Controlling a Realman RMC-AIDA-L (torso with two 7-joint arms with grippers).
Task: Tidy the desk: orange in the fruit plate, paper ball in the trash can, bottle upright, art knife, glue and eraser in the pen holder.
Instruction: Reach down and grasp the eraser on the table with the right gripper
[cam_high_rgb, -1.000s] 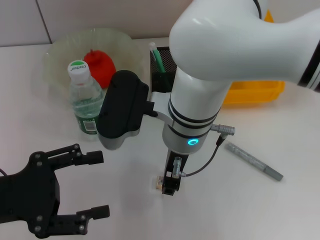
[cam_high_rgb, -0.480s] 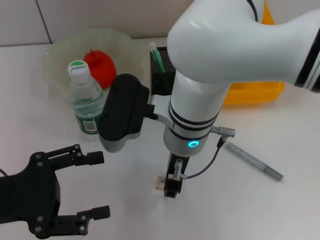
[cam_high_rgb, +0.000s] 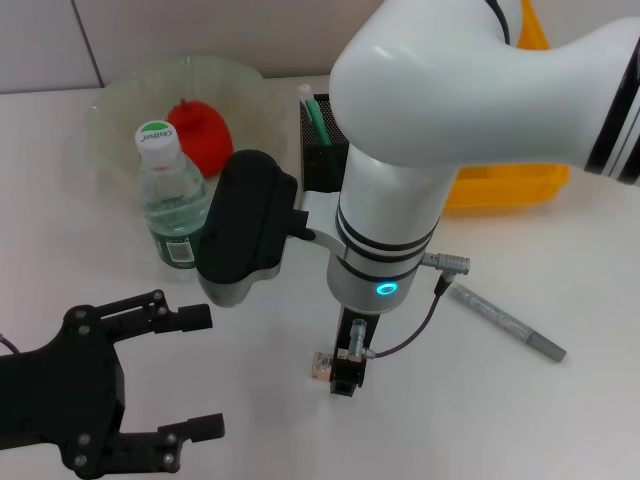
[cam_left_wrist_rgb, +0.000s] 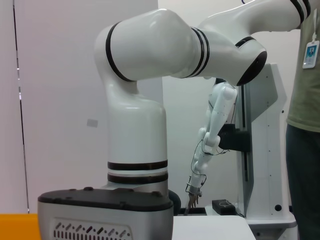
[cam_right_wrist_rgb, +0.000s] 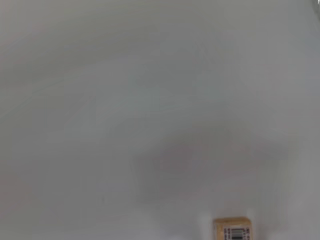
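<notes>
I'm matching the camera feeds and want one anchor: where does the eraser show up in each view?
Head view: the eraser lies on the white desk, right beside the right gripper.
Left wrist view: not in it.
Right wrist view: the eraser shows with its barcode label.
Shared landmark: the bare white desk.

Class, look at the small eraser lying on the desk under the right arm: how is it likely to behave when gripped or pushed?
The eraser lies flat and blocky beside the right gripper, so it should probably slide rather than roll. It looks small, likely light. Its low profile may make pinching fiddly.
</notes>
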